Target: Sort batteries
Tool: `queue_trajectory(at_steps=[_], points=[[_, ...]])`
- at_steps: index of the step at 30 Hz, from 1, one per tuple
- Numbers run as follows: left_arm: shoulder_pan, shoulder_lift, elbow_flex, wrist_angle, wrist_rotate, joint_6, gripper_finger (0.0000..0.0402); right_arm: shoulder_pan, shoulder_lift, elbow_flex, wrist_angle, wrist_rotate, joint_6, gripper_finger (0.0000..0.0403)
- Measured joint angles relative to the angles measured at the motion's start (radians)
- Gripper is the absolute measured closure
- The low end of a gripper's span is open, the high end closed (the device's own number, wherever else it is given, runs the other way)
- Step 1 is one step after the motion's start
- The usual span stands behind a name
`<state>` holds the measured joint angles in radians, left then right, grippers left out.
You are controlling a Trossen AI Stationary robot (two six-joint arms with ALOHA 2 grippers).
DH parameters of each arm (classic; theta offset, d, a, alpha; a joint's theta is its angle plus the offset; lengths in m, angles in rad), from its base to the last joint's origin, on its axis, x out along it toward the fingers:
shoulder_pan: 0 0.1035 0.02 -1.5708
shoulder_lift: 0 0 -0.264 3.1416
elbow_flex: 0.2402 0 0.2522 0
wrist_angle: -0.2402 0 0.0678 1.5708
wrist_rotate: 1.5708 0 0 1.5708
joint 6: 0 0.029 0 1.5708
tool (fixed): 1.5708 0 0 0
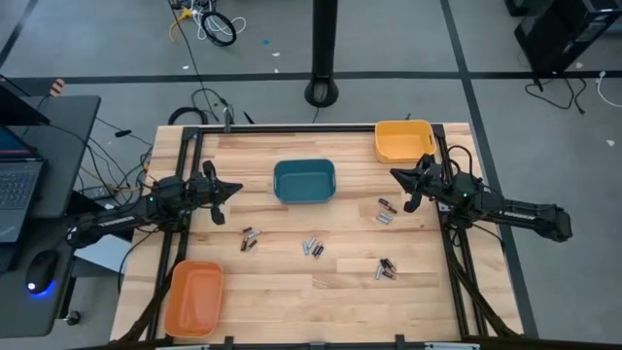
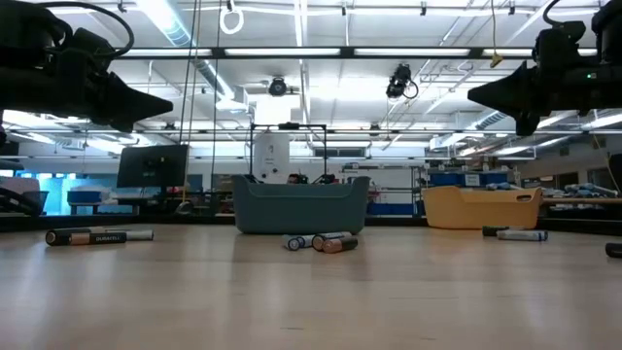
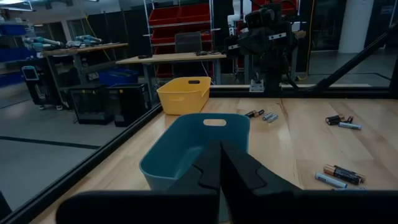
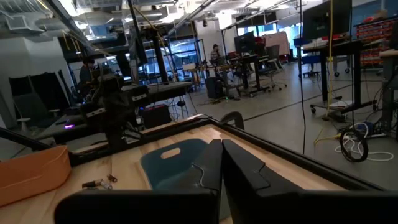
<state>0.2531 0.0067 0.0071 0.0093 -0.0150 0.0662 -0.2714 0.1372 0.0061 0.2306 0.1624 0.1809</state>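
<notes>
Teal bin (image 1: 304, 182): sits at the far middle of the wooden table (image 1: 321, 301), between the two arms; the high view shows nothing inside it, and the left wrist view looks into its open top and shows only bare plastic.
Yellow bin (image 1: 403, 140): stands at the far right corner of the table, just behind the right gripper; its floor looks bare from above.
Orange bin (image 1: 193, 297): lies at the near left corner, well apart from the other two; no cells show inside it.
Batteries (image 1: 312, 247): all lie loose on the wood, outside every bin, in four small clusters. One is near the table's middle in front of the teal bin, one is to its left (image 1: 250, 238), one is to the right below the yellow bin (image 1: 386, 212), and one is nearer the front right (image 1: 385, 269).
Batteries, low view: they lie on their sides on the tabletop, with a dark pair at the left and a small heap in front of the teal bin.
Left gripper (image 1: 231, 189): hangs above the table's left side, pointing toward the teal bin; its two fingers are pressed together, holding nothing.
Right gripper (image 1: 399, 175): hovers above the table's right side, just in front of the yellow bin; its fingers are likewise closed together with nothing between them.
</notes>
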Motion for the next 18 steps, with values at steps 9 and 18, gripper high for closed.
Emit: queue_trajectory(at_steps=[9, 18], points=[[0.0, 0.0, 0.0, 0.0, 0.0, 0.0, 0.0389, 0.0, 0.0, 0.0, 0.0, 0.0, 0.0, 0.038], [0.0, 0.0, 0.0, 0.064, 0.0, 0.0, 0.0389, 0.0, 0.0, 0.0, 0.0, 0.0, 0.0, 0.038]])
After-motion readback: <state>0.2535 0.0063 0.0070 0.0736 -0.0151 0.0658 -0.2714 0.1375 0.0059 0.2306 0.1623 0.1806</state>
